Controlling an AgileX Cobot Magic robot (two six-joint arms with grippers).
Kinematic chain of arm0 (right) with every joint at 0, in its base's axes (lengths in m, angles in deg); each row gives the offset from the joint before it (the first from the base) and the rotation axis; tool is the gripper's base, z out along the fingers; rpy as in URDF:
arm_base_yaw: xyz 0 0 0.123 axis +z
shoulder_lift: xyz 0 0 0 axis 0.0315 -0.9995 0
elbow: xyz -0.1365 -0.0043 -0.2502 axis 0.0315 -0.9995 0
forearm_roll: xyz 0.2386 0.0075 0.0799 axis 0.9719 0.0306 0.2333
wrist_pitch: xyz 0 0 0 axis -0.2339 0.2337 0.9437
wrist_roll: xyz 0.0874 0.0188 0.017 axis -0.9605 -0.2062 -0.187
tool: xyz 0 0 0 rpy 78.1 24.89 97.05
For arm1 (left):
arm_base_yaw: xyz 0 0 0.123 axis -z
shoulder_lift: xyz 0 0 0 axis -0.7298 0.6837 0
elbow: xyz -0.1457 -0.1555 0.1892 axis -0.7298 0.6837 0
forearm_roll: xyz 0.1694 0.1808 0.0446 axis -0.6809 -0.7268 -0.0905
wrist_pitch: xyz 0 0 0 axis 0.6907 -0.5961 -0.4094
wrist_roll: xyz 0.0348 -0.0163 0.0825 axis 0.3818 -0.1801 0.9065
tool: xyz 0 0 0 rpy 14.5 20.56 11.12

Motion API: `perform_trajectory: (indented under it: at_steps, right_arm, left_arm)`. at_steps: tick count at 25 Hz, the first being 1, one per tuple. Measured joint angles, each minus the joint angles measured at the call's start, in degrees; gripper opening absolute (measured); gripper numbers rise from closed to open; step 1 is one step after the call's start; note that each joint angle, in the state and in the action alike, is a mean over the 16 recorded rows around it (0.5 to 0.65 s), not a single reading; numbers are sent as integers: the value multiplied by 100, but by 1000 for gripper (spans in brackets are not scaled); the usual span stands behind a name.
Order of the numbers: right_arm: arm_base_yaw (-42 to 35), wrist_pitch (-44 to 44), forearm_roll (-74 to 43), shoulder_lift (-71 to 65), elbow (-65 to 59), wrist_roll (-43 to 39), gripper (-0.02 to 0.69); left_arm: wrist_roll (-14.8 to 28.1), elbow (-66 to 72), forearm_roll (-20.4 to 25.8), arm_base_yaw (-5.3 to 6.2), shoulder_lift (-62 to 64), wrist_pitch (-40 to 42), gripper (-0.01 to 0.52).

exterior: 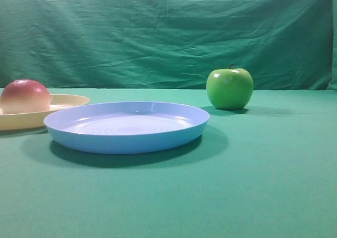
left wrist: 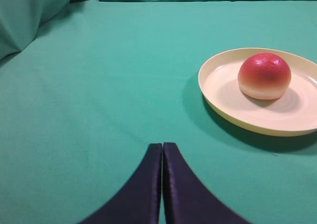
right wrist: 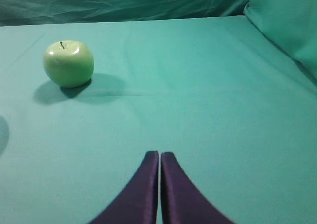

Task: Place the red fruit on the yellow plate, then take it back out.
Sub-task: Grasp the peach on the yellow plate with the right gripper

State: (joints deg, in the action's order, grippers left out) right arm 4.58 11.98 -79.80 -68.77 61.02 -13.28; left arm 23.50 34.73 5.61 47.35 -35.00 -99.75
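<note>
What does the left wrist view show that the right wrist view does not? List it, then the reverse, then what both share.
Only the left wrist view: the red fruit sitting on the yellow plate, right of the left gripper.
Only the right wrist view: the green apple standing alone on the cloth, left of the right gripper.
Both: the green tablecloth, a green backdrop behind, and dark jaws pressed shut with nothing between them. Neither shows the blue plate.
</note>
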Motion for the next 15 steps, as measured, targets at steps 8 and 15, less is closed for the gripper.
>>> perform_trajectory:
  at_steps: [8,15]
  right_arm:
    - [0,299,69,-796,890,2,0]
    - [0,492,402,-2467,2133,232,0]
  left_arm:
    - [0,0,0,0,0,0,0]
    - [0,0,0,0,0,0,0]
